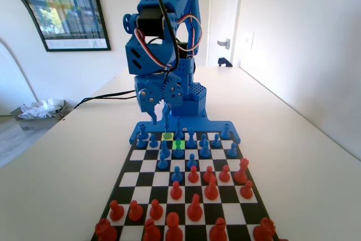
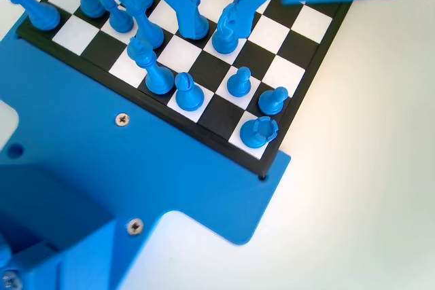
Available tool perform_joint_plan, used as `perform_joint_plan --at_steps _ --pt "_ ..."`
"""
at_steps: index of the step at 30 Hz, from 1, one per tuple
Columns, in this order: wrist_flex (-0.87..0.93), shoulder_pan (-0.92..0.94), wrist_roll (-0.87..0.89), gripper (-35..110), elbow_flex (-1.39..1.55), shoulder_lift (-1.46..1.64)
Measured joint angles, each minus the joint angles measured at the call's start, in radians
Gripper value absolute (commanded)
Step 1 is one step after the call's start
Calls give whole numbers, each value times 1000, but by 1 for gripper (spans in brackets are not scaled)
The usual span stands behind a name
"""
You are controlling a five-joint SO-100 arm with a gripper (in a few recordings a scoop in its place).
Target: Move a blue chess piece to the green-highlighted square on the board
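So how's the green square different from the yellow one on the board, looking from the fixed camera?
The green-highlighted square is a bright, saturated green; the yellow square is paler. The yellow square lies in the row nearest the blue arm, while the green one is a row closer to the camera and a column to the right. A blue piece partly hides the green one; the yellow one has a blue piece on it too. Both look the same size.

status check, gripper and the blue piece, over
gripper low over board's back rows, open or shut unclear. blue chess piece on green-highlighted square. blue pieces crowd around.
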Motion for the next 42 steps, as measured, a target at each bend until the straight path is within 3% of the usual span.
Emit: perform_joint_plan --at_steps 8,17,42 --pt "75 -25 -46 8 -23 9" --pt "-18 -28 -190 8 21 14" --pt "-210 -21 -316 9 141 0"
